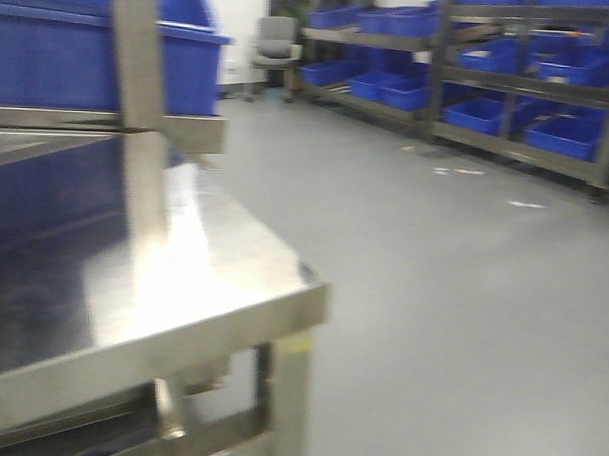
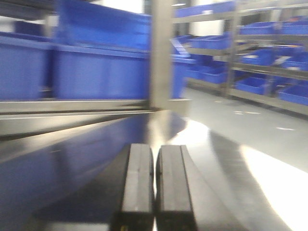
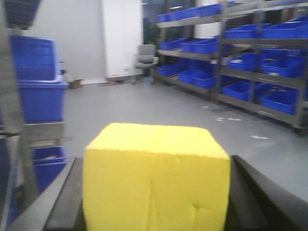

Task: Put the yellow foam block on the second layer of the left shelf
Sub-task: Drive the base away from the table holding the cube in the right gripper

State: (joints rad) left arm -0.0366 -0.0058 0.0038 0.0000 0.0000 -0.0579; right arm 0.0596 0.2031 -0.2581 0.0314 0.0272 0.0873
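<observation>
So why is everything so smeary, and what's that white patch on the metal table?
Front view: motion blur throughout, white glare on the shiny steel table. Left wrist view: blurred too, glare at right. Right wrist view: sharpest; the bright yellow cube-shaped foam block is soft-edged.

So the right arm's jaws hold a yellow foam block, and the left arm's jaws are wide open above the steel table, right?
Not quite: the left jaws are shut, with nothing between them, as the left wrist view shows. The rest holds: the right jaws hold the yellow foam block, and the left jaws are above the steel table.
</observation>
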